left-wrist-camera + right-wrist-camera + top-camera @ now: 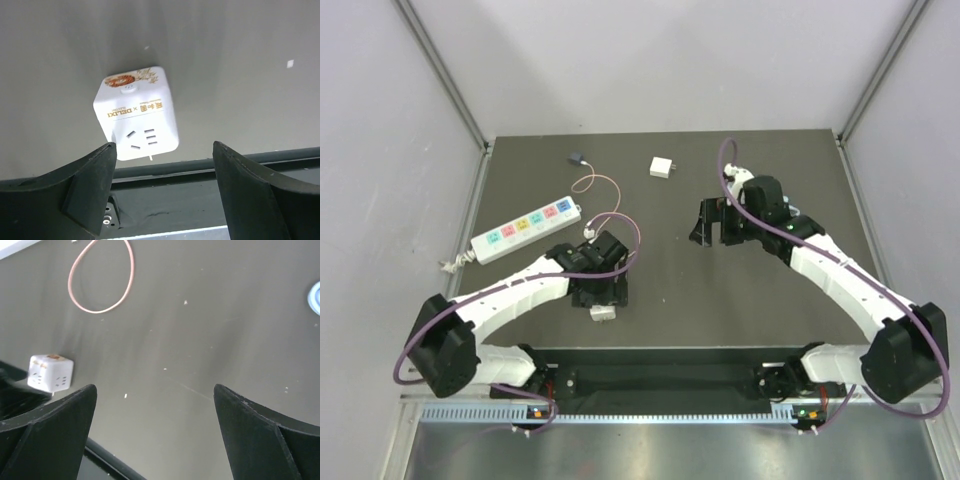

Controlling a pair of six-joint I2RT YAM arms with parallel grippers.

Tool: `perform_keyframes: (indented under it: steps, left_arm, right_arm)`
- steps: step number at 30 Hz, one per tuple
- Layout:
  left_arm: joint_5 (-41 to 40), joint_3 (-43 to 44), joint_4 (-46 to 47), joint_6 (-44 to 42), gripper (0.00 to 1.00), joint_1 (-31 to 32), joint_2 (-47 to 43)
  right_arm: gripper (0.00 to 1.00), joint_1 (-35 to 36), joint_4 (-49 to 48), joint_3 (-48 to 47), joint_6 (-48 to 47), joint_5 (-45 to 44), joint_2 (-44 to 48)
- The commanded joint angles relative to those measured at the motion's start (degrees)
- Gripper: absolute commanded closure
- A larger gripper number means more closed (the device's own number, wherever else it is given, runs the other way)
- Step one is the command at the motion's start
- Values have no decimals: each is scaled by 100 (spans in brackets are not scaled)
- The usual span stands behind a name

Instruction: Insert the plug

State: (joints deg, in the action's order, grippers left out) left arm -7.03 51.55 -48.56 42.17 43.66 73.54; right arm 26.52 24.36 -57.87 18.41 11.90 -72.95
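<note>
A white cube adapter with socket holes [137,112] lies on the dark table, a thin prong showing at its underside. In the top view the cube [602,313] sits near the table's front edge. My left gripper [165,150] is open and empty, just short of the cube, which is not between its fingers [95,175]; it is right above the cube in the top view [601,298]. A white power strip with coloured sockets [525,230] lies at the left. My right gripper [713,232] is open and empty over bare table [155,390].
A pink cable loop [603,192] runs from a small dark plug [577,156] at the back towards the left arm. A small white charger block [663,167] lies at the back centre. The table's front edge [210,162] is just in front of the cube.
</note>
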Motion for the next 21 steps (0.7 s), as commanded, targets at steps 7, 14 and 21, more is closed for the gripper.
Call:
perform_keyframes:
  steps: [7,14,21]
  left_arm:
    - [-70,-172,206,344,21,81,477]
    - [-334,-22,232,292,24,152,820]
    - [-89,486,382,-524,100,178,541]
  right_arm:
    - [0,107,-652,240,-127,277,518]
    - [0,107,-687,399,-242,278,729]
    - [0,116,-1274,802,-426,943,1141]
